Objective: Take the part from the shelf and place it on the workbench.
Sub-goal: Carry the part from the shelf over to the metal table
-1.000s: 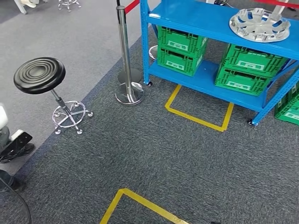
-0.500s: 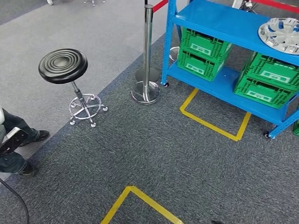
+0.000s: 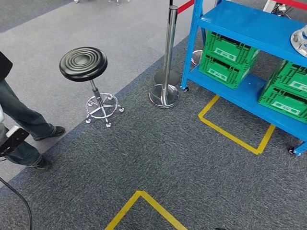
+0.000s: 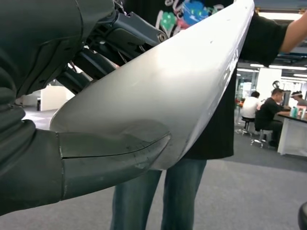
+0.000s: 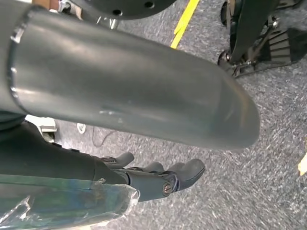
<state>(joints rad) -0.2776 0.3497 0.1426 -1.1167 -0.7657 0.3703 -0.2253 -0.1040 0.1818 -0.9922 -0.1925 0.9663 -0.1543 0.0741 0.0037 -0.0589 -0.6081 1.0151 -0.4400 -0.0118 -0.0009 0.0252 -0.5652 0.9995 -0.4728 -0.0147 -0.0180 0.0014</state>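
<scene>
While the silver spoked wheel-cover part (image 3: 301, 40) is lying flat at three o'clock on the blue metal shelf (image 3: 250, 26), both arms are hanging low, right hand (image 5: 159, 179) fingers loosely extended, empty; left hand (image 4: 54, 158) holding a large silver curved panel.

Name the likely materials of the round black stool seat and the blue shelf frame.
Round black stool seat: probably moulded plastic or rubber, matt, with concentric ridges. Blue shelf frame: likely painted steel, smooth and glossy, with slotted uprights.
</scene>
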